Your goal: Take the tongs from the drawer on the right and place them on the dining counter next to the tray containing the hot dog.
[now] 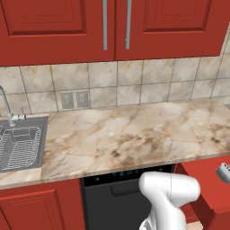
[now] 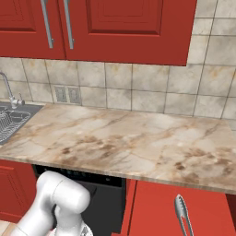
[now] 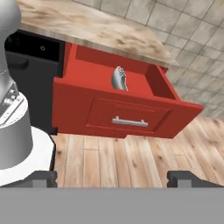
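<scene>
The red drawer [image 3: 127, 114] stands pulled out under the marble worktop, its silver bar handle facing my hand camera. The silver tongs [image 3: 119, 78] lie inside it, ridged tips showing above the front panel. From the base cameras the tongs [image 2: 183, 215] rest lengthwise in the open drawer [image 2: 156, 207], and at the right edge of the left base view just their tip [image 1: 223, 173] shows in the drawer [image 1: 209, 177]. My gripper [image 3: 114, 177] is open, high and in front of the drawer, well apart from it, with nothing between the fingers. The dining counter, tray and hot dog are out of view.
A marble worktop [image 1: 134, 134] runs along the tiled wall under red upper cabinets [image 1: 112, 27]. A sink [image 1: 20, 146] with a wire rack and a faucet [image 1: 9, 110] sits at the left. A black dishwasher [image 1: 117, 197] stands left of the drawer. Wooden floor [image 3: 131, 157] lies below.
</scene>
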{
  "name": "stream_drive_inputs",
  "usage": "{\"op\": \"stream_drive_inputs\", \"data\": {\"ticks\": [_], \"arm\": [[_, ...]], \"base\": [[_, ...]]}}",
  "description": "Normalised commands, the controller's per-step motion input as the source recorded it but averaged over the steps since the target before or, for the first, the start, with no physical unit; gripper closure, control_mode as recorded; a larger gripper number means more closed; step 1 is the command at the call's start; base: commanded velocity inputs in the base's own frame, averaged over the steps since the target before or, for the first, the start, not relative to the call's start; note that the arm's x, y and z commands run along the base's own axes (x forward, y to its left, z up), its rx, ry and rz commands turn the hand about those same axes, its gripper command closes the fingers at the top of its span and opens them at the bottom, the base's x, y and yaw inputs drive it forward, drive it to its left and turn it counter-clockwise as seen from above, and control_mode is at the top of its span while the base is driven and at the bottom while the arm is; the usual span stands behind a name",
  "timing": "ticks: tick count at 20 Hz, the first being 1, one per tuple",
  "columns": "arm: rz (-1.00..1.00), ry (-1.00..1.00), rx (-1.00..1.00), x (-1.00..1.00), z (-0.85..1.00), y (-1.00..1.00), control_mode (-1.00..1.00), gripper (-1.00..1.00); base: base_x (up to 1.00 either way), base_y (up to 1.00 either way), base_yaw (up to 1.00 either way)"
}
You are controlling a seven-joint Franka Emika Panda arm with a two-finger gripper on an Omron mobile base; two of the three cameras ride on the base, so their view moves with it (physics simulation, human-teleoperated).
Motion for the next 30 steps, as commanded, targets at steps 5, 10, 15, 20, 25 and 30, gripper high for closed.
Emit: {"op": "stream_drive_inputs", "data": {"ticks": [5, 10, 15, 20, 25, 30], "arm": [[0.0, 0.01, -0.08, 0.38, 0.14, 0.99, -1.0, -1.0], [0.0, 0.0, -0.09, 0.44, 0.0, 1.0, -1.0, -1.0], [0.0, 0.0, -0.1, 0.44, 0.0, 1.0, -1.0, -1.0], [0.0, 0.02, -0.15, 0.3, 0.11, 1.0, -1.0, -1.0], [0.0, 0.05, -0.13, 0.3, 0.17, 0.78, -1.0, -1.0], [0.0, 0.09, -0.13, 0.5, 0.06, 0.61, -1.0, -1.0]], "base": [[0.0, 0.0, 0.0], [0.0, 0.0, 0.0], [0.0, 0.0, 0.0], [0.0, 0.0, 0.0], [0.0, 0.0, 0.0], [0.0, 0.0, 0.0]]}}
